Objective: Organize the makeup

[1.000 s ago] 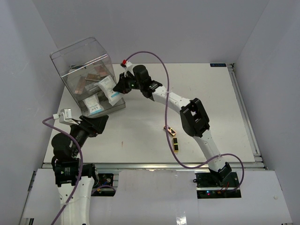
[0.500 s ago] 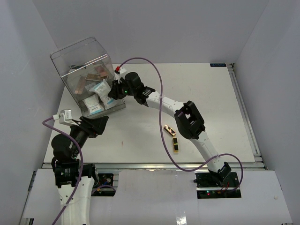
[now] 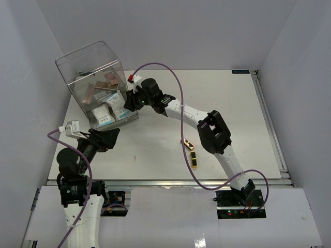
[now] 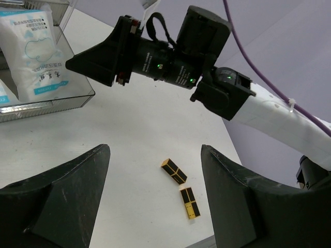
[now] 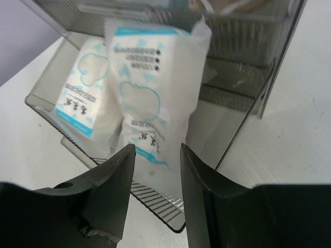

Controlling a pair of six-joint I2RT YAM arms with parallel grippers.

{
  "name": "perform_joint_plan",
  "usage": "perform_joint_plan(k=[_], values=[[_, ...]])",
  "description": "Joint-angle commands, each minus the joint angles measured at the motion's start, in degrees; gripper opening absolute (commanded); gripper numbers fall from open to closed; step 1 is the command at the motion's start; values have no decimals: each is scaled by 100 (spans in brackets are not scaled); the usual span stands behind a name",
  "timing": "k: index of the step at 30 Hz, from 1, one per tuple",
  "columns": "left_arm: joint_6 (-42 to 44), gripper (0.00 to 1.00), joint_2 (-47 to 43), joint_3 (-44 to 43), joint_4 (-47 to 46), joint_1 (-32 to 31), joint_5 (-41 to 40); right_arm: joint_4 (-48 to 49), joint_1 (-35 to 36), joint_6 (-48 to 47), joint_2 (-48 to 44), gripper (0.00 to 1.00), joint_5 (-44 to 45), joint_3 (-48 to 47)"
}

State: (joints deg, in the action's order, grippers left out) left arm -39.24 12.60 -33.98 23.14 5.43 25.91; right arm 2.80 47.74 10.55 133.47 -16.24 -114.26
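Observation:
Two white-blue sachets (image 5: 155, 88) (image 5: 85, 98) stand side by side in the lower part of the big clear box (image 3: 88, 62). My right gripper (image 5: 156, 147) is at the box's open mouth, open, its fingertips just short of the nearer sachet and gripping nothing. Pink-brown palettes (image 3: 109, 77) (image 3: 89, 93) lie higher up in the box. Two black-and-gold lipstick tubes (image 3: 186, 143) (image 3: 193, 159) lie on the table near the right arm. My left gripper (image 3: 111, 135) hovers open and empty at the front left, and its wrist view shows both tubes (image 4: 173, 171) (image 4: 190, 202) between its fingers, far off.
The clear box is tilted with its mouth toward the table's middle; its ribbed floor edge (image 5: 155, 199) lies just under my right fingers. The right arm (image 3: 207, 116) stretches across the table centre. White walls close in the table on three sides.
My right gripper pushed a sachet into the box, opened and let it go, then drew back slightly. The sachet now stands beside the other. The left arm has not moved.

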Motion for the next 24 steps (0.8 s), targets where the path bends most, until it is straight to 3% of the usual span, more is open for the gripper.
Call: perform_joint_plan(k=[1, 4, 7, 12, 18, 24], values=[[114, 82, -67, -81, 9, -9, 2, -29, -48, -1288, -548, 47, -1366, -487], [136, 82, -81, -118, 15, -16, -7, -48, -26, -2271, -393, 48, -2290, -722], [127, 82, -56, -133, 15, -14, -16, 124, 60, -2551, -74, 44, -2402, -863], [138, 82, -89, -188, 53, -16, -87, 568, 277, -2515, 555, 30, -1360, -1358], [110, 82, -126, -136, 103, -16, -121, 866, 403, -2388, 1080, 29, -266, -1956], [116, 82, -139, -112, 130, -16, -132, 1151, 429, -2546, 1281, 29, 610, -1937]])
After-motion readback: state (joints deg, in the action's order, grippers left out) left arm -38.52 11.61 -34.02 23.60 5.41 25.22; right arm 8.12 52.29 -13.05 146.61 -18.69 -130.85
